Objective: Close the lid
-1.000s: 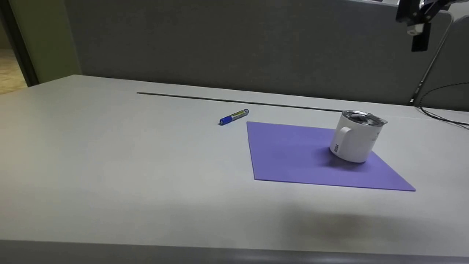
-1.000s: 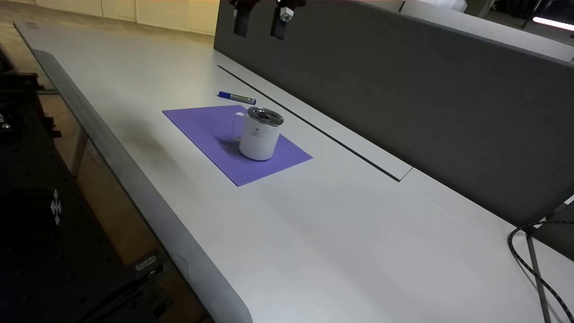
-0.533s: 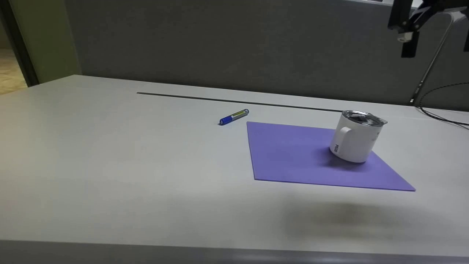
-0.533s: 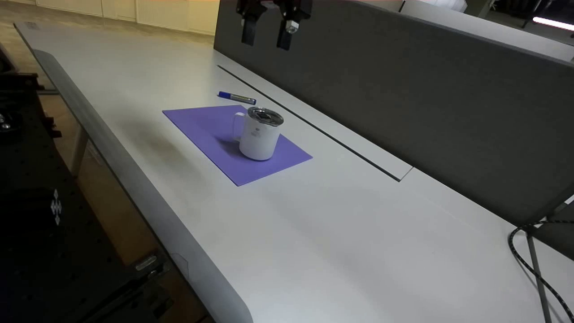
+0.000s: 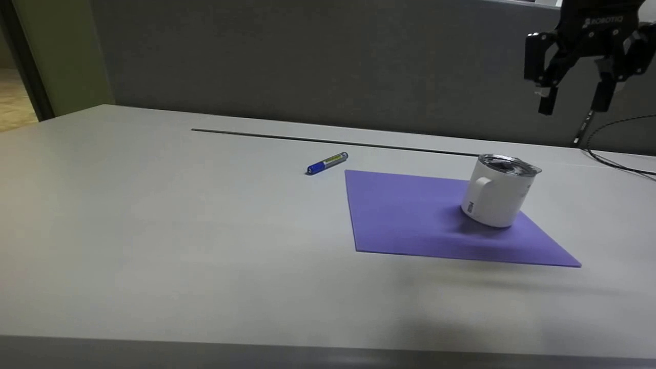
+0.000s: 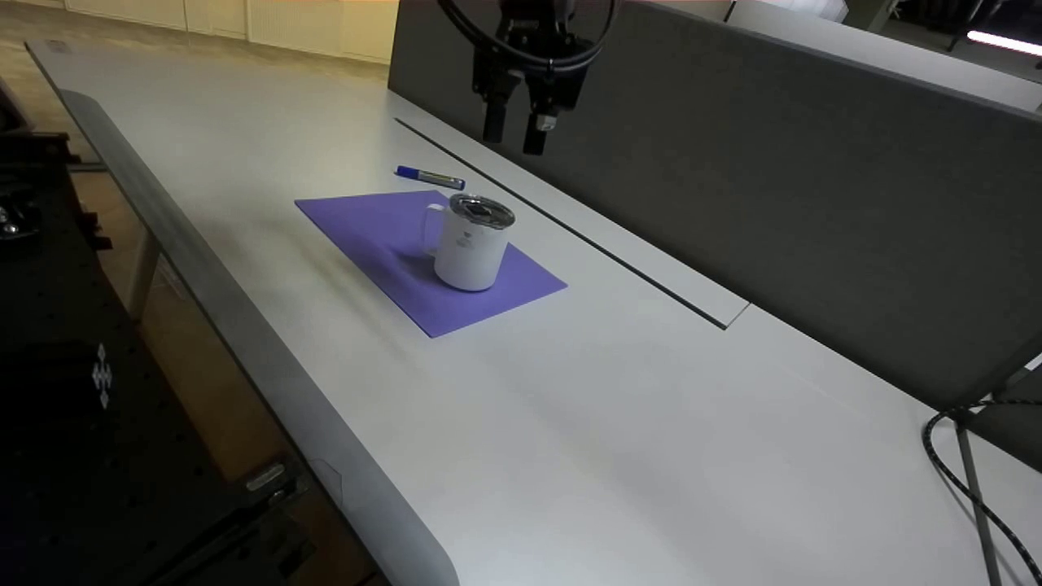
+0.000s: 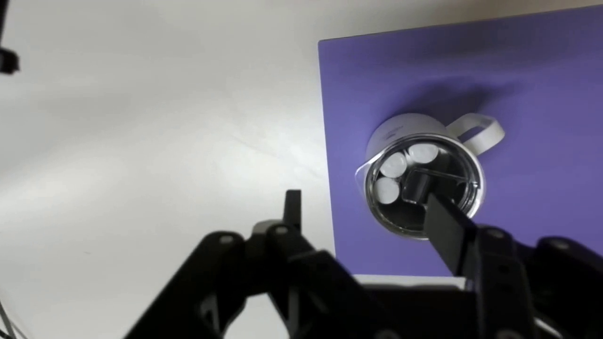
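The lid is a round, silver-rimmed top with a dark centre. It sits on the white mug (image 5: 492, 202) and shows in both exterior views (image 5: 507, 165) (image 6: 482, 211). In the wrist view the lid (image 7: 400, 216) looks see-through, with a small dark tab (image 7: 417, 186) at its middle. The mug stands upright on a purple sheet (image 5: 400, 210). My gripper (image 5: 574, 105) is open and empty, above and behind the mug; it also shows so in an exterior view (image 6: 514, 140). In the wrist view one finger of the gripper (image 7: 364, 197) covers part of the lid's edge.
A blue pen (image 5: 328, 163) lies on the white table beyond the sheet's edge. A dark grey panel (image 5: 307, 61) stands along the table's back. A black cable (image 6: 969, 492) lies at the table's far end. The mug's handle (image 7: 485, 136) sticks out sideways.
My gripper has come down and, in an exterior view, moved fully into sight; it is lower over the mug's area. Its fingers look closer together. Mug, lid, sheet and pen have not moved.
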Tool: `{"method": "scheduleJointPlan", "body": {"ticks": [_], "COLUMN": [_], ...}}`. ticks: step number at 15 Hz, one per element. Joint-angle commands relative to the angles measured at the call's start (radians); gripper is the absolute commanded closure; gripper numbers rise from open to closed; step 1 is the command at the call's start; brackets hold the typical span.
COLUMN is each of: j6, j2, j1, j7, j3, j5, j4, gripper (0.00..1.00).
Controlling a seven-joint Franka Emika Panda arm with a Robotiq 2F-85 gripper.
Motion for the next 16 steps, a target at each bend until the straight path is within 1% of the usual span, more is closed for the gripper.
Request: {"method": "scheduleJointPlan", "body": {"ticks": [1, 5, 6, 7, 11, 16], "j6": [0.016, 0.049, 0.055, 0.067, 0.118, 0.153], "j2": [0.056, 0.082, 0.086, 0.091, 0.120, 0.156], "j1": [0.024, 0.030, 0.032, 0.033, 0.040, 0.073], "j7": [0.060, 0.061, 0.061, 0.058, 0.046, 0.060], "j3": [-0.037, -0.063, -0.067, -0.069, -0.067, -0.068], "j5": [-0.038, -0.016, -0.011, -0.005, 0.041, 0.050], "j4": [0.033, 0.045, 0.048, 0.048, 0.044, 0.048], "gripper": [0.62, 0.90, 0.96, 0.99, 1.00, 1.00]}}
